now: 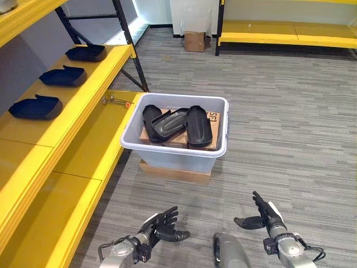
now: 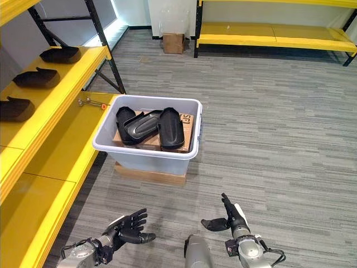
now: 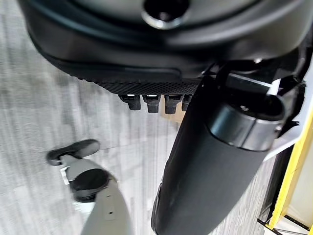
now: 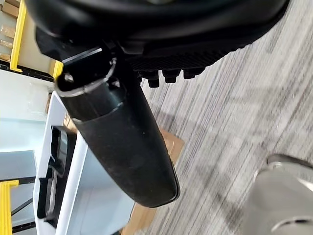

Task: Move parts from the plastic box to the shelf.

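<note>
Nearest the camera, my left hand (image 1: pixel 159 226) and my right hand (image 1: pixel 266 215) hover low over the grey striped carpet, both empty with fingers loosely spread and thumbs held apart. Ahead of them stands the pale grey plastic box (image 1: pixel 167 152) on a flat piece of cardboard, close beside the yellow metal shelf (image 1: pixel 83 106). Three dark moulded plastic parts (image 1: pixel 177 124) lie overlapping inside the box. Three similar dark parts (image 1: pixel 36 106) rest in a row on the shelf's middle level. I judge the task roughly half done: three placed, three left.
</note>
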Robot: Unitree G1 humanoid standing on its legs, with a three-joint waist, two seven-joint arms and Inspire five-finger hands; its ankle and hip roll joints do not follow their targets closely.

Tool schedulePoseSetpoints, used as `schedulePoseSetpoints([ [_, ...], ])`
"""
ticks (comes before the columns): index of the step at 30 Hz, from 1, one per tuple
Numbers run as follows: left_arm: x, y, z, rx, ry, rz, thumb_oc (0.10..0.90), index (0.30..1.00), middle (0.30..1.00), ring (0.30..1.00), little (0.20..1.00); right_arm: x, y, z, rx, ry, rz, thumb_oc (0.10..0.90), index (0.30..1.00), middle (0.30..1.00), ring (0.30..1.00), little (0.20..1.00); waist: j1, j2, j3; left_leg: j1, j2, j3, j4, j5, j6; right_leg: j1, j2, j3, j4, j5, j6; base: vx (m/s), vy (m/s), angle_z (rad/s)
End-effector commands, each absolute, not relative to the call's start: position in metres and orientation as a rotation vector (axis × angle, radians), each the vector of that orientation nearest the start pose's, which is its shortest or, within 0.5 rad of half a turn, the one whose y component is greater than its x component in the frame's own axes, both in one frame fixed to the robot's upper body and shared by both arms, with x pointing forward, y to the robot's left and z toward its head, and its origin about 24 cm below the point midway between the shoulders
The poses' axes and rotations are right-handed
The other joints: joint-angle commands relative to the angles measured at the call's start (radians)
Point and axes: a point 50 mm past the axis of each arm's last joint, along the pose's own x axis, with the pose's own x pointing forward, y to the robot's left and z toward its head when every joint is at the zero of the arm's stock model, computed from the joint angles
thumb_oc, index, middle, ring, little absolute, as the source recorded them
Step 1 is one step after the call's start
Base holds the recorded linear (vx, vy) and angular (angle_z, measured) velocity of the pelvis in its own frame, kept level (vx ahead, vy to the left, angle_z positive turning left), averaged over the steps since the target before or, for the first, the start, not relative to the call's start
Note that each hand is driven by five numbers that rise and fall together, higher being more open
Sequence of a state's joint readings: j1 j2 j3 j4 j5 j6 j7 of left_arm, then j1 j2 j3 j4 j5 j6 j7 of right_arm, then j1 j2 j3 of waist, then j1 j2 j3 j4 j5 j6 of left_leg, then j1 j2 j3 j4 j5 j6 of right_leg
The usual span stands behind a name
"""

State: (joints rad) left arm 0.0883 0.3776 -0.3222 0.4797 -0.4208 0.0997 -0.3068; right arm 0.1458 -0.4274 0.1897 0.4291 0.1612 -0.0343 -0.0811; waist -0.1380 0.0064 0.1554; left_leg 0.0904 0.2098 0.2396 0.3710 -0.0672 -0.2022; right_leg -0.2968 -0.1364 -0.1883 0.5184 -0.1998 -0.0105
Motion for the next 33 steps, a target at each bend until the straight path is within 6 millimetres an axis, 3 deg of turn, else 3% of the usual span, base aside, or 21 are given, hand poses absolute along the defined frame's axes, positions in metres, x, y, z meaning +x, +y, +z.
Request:
schedulePoseSetpoints([
  [1,0.182,0.186,-0.079,-0.096,0.639,-0.331,0.9,1.0,1.0,1.0,1.0,0.203,-0.24,-0.035,-0.314,0.357,-0.015,0.9,1.0,1.0,1.0,1.0,0.011,-0.035,-0.065,-0.095,-0.147,0.099,0.516,0.013,0.116,0.166,0.067,-0.076,-0.374,0.107,-0.018,0.19,-0.07,0.05],
  [3,0.183,0.192,-0.078,-0.11,0.638,-0.298,0.9,1.0,1.0,1.0,1.0,0.204,-0.241,-0.033,-0.316,0.352,-0.014,0.9,1.0,1.0,1.0,1.0,0.021,-0.022,-0.049,-0.15,-0.093,0.11,0.546,-0.02,0.112,0.202,0.086,-0.069,-0.367,0.075,-0.022,0.2,0.027,-0.13],
  [5,0.182,0.197,-0.079,-0.119,0.637,-0.258,0.9,1.0,1.0,1.0,1.0,0.204,-0.242,-0.032,-0.314,0.342,-0.011,0.9,1.0,1.0,1.0,1.0,0.027,-0.022,-0.033,-0.158,-0.063,0.137,0.457,-0.039,0.127,0.23,0.086,-0.067,-0.364,0.065,-0.018,0.16,0.139,0.02],
  [8,0.178,0.205,-0.079,-0.137,0.628,-0.207,0.9,1.0,1.0,1.0,1.0,0.206,-0.244,-0.029,-0.308,0.33,-0.028,0.9,1.0,1.0,1.0,1.0,0.026,-0.028,-0.013,-0.155,-0.011,0.196,0.212,-0.028,0.146,0.279,0.075,-0.051,-0.364,0.058,0.002,0.2,0.242,0.2],
  [9,0.175,0.209,-0.079,-0.145,0.627,-0.191,0.9,1.0,1.0,1.0,1.0,0.204,-0.246,-0.029,-0.305,0.327,-0.038,0.9,1.0,1.0,1.0,1.0,0.037,-0.03,-0.004,-0.172,0.002,0.193,0.108,0.0,0.144,0.315,0.066,-0.039,-0.367,0.05,0.013,0.26,0.299,0.32],
  [11,0.171,0.214,-0.079,-0.152,0.627,-0.166,0.9,1.0,1.0,1.0,1.0,0.203,-0.246,-0.028,-0.298,0.32,-0.04,0.9,1.0,1.0,1.0,1.0,0.057,-0.028,0.003,-0.189,0.008,0.165,-0.007,0.037,0.135,0.344,0.06,-0.029,-0.364,0.039,0.025,0.3,0.335,0.26],
  [12,0.162,0.22,-0.082,-0.157,0.631,-0.13,0.9,1.0,1.0,1.0,1.0,0.203,-0.244,-0.027,-0.295,0.307,-0.023,0.9,1.0,1.0,1.0,1.0,0.093,-0.015,0.008,-0.213,0.04,0.104,-0.182,0.151,0.115,0.365,0.066,-0.013,-0.355,0.035,0.029,0.31,0.333,0.05],
  [15,0.152,0.228,-0.085,-0.169,0.632,-0.085,0.9,1.0,1.0,1.0,1.0,0.205,-0.241,-0.025,-0.297,0.303,0.003,0.9,1.0,1.0,1.0,1.0,0.126,-0.007,0.016,-0.225,0.108,-0.002,-0.304,0.257,0.081,0.381,0.065,0.033,-0.324,0.012,0.041,0.38,0.39,-0.44],
  [17,0.145,0.234,-0.087,-0.198,0.627,-0.054,0.9,1.0,1.0,1.0,1.0,0.206,-0.24,-0.023,-0.31,0.306,0.029,0.9,1.0,1.0,1.0,1.0,0.137,-0.001,0.024,-0.219,0.149,-0.054,-0.329,0.257,0.076,0.373,0.043,0.064,-0.239,-0.03,0.054,0.46,0.562,-0.81],
  [19,0.145,0.236,-0.087,-0.214,0.623,-0.062,0.9,1.0,1.0,1.0,1.0,0.207,-0.241,-0.022,-0.307,0.308,0.029,0.9,1.0,1.0,1.0,1.0,0.134,0.006,0.025,-0.198,0.153,-0.037,-0.323,0.238,0.075,0.366,0.032,0.06,-0.187,-0.057,0.062,0.37,0.537,-0.6],
  [22,0.156,0.233,-0.086,-0.14,0.64,-0.136,0.9,1.0,1.0,1.0,1.0,0.205,-0.241,-0.027,-0.269,0.339,0.002,0.9,1.0,1.0,1.0,1.0,0.124,0.022,0.022,-0.185,0.137,-0.028,-0.255,0.191,0.077,0.344,0.003,0.047,-0.069,-0.115,0.073,0.37,0.539,-0.17],
  [24,0.166,0.227,-0.085,-0.13,0.633,-0.167,0.9,1.0,1.0,1.0,1.0,0.204,-0.237,-0.029,-0.233,0.342,0.03,0.9,1.0,1.0,1.0,1.0,0.121,0.013,0.017,-0.183,0.105,-0.011,-0.203,0.139,0.099,0.359,-0.017,0.021,-0.034,-0.139,0.077,0.35,0.483,0.18],
  [25,0.173,0.225,-0.083,-0.121,0.628,-0.178,0.9,1.0,1.0,1.0,1.0,0.204,-0.229,-0.028,-0.237,0.333,0.067,0.9,1.0,1.0,1.0,1.0,0.121,0.006,0.011,-0.174,0.065,0.003,-0.192,0.109,0.122,0.362,-0.033,0.008,-0.002,-0.131,0.087,0.28,0.405,0.08],
  [26,0.173,0.225,-0.083,-0.12,0.628,-0.179,0.9,1.0,1.0,1.0,1.0,0.204,-0.229,-0.028,-0.237,0.333,0.069,0.9,1.0,1.0,1.0,1.0,0.121,0.004,0.01,-0.172,0.061,0.004,-0.192,0.107,0.124,0.361,-0.035,0.008,0.001,-0.13,0.089,0.31,0.457,-0.04],
  [30,0.177,0.225,-0.08,-0.083,0.628,-0.223,0.9,1.0,1.0,1.0,1.0,0.21,-0.217,-0.027,-0.216,0.321,0.067,0.9,1.0,1.0,1.0,1.0,0.139,-0.021,-0.01,-0.155,-0.04,0.02,-0.196,0.049,0.192,0.363,-0.058,0.009,0.062,-0.061,0.134,0.27,0.369,0.03],
  [31,0.177,0.227,-0.079,-0.052,0.636,-0.247,0.9,1.0,1.0,1.0,1.0,0.215,-0.214,-0.027,-0.198,0.312,0.05,0.9,1.0,1.0,1.0,1.0,0.161,-0.034,-0.025,-0.163,-0.081,0.041,-0.184,0.014,0.227,0.375,-0.079,-0.023,0.088,-0.029,0.151,0.27,0.421,-0.05],
  [33,0.177,0.227,-0.08,-0.031,0.641,-0.251,0.9,1.0,1.0,1.0,1.0,0.218,-0.211,-0.027,-0.193,0.309,0.042,0.9,1.0,1.0,1.0,1.0,0.18,-0.04,-0.034,-0.16,-0.109,0.057,-0.181,-0.006,0.252,0.369,-0.111,-0.049,0.123,0.021,0.156,0.15,0.293,-0.26],
])
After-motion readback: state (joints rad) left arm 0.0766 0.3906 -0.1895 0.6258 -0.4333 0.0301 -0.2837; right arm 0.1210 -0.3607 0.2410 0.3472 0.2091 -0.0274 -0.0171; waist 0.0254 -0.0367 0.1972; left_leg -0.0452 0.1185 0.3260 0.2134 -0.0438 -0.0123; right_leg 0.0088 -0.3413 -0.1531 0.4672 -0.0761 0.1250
